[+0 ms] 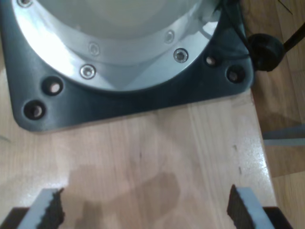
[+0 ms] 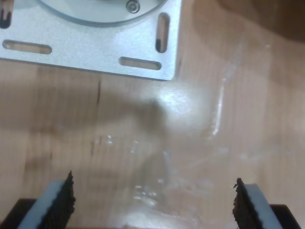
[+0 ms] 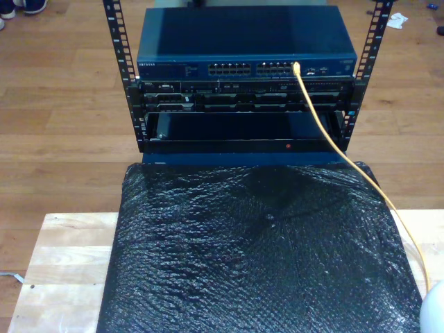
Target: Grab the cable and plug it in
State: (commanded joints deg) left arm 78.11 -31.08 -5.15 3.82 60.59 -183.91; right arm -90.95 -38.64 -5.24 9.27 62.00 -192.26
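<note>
The orange-yellow cable runs from the front of the blue network switch, down across the black sheet, to the exterior view's lower right edge. Its upper end sits at a port in the switch's right block of ports, as the exterior view shows it. My first gripper is open over bare wooden tabletop, its toothed black pads wide apart with nothing between them. My second gripper is open too, above glossy wood, with nothing between its pads.
A dark base plate with a round metal flange lies just beyond my first gripper, a black hose fitting beside it. A slotted silver plate lies beyond my second gripper. A crinkled black sheet covers the wooden table before the rack.
</note>
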